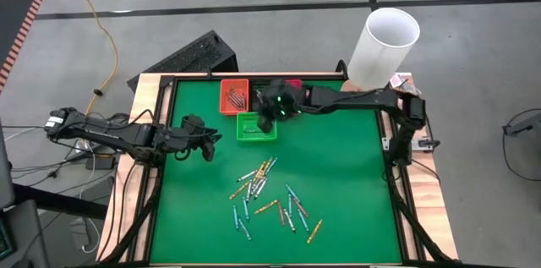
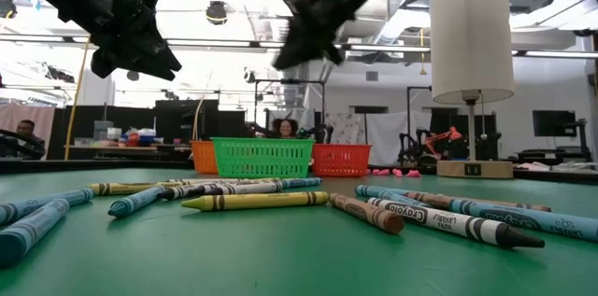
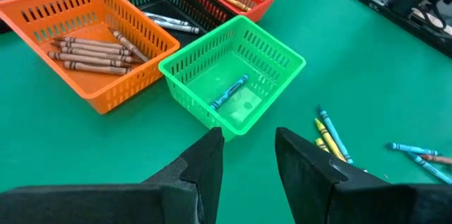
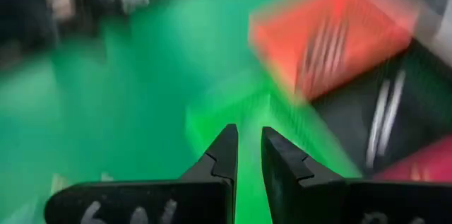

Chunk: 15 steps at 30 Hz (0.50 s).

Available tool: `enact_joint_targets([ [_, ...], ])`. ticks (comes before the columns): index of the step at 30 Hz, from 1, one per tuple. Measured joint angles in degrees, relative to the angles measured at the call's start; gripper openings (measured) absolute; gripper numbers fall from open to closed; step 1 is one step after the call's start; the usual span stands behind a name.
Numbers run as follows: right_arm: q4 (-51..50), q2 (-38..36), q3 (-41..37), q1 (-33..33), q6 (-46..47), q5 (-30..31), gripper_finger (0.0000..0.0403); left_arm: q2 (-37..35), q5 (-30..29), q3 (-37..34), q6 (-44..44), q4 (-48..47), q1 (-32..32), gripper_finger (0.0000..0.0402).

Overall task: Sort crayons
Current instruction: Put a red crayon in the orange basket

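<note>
Thin paper-wrapped crayons point(image 1: 269, 196) lie scattered loose on green counter point(image 1: 355, 183), well apart from baskets; one blue crayon point(image 3: 229, 92) in green plastic slotted basket point(image 3: 233, 68). Right claw point(image 4: 248, 150) above green basket, fingers slightly apart, empty. Left claw point(image 3: 247, 160) hovers near baskets, fingers apart, empty. Crayons look light, stiff, snappable, roll easily: pinch mid-length, across barrel, gently.

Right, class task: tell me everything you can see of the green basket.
The green basket is a small rectangular tray of what looks like plastic, with slotted walls and an open top. It stands upright on the green table, beside the orange basket and in front of a black one. One blue crayon lies on its floor. No gripper touches it.
</note>
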Motion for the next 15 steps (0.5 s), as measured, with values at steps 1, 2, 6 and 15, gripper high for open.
enact_joint_targets([
  [1, -4.85, -0.36, -0.03, 1.16, 1.27, -0.55, 0.0061, 0.00, -0.02, 0.01, 0.00, -0.02, 0.00, 0.0119],
  [2, -8.59, -0.57, -0.03, 2.54, 2.69, -0.78, 0.0061, 0.01, 0.00, 0.01, 0.00, 0.02, 0.00, 0.0119],
  [6, -22.91, -0.43, -0.03, 9.59, 10.31, -1.00, 0.0061, 0.00, -0.02, 0.01, -0.02, 0.01, 0.00, 0.0119],
  [15, -34.05, 1.93, -0.08, 27.22, 33.27, 4.71, 0.0061, 0.02, 0.41, 0.01, 0.17, 0.84, 0.00, 0.0122],
])
